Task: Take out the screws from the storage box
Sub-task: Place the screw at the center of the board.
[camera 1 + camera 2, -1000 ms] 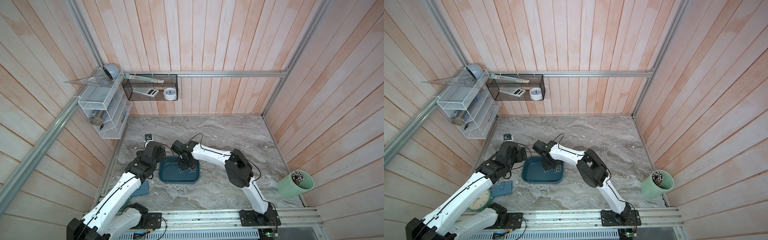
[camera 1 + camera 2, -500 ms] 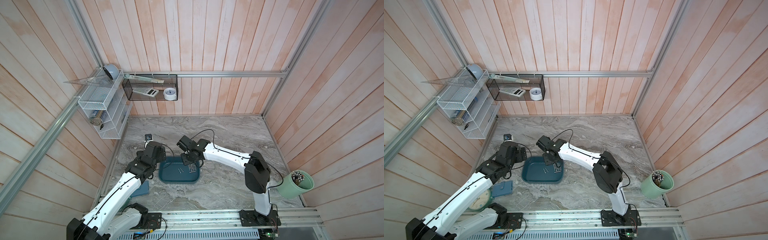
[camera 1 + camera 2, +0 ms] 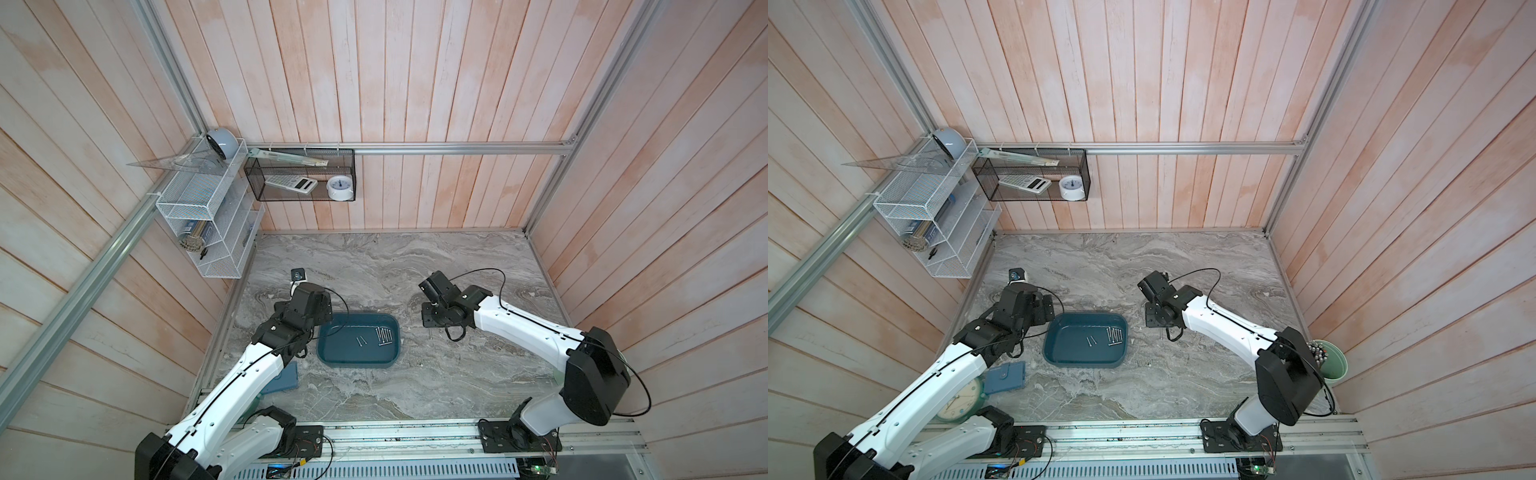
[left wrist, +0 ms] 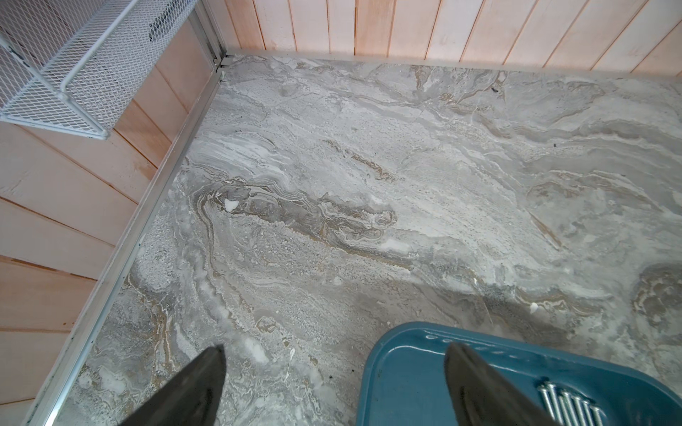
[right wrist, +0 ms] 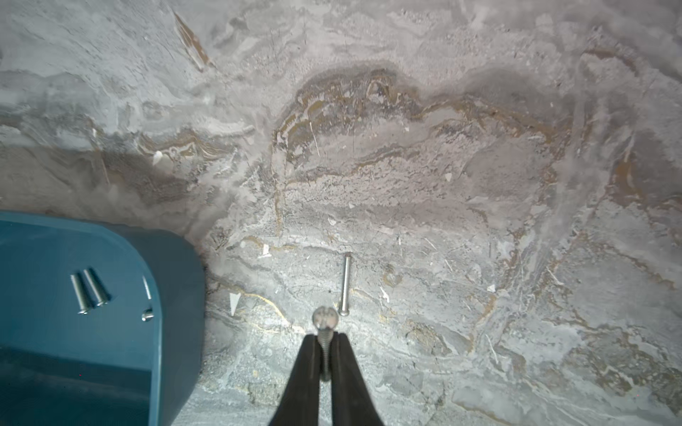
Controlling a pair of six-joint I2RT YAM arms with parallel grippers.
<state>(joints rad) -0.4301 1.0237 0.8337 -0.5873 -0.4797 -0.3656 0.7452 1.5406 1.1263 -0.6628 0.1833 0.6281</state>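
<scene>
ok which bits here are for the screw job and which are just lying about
job: storage box, screws in it, held screw in the right arm's jaws, loose screw on the table
lying about: green cup, blue pouch, clock, black mesh basket

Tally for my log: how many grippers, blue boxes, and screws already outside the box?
Grippers: 2, left gripper and right gripper
Blue box: 1
Screws outside the box: 2, held screw and lying screw on the table
Total: 5

arms (image 3: pixel 249 370): white shells, black joints | cables (image 3: pixel 484 270): thin black loops | hand fingers (image 4: pixel 192 391): black, tapered wedges
</scene>
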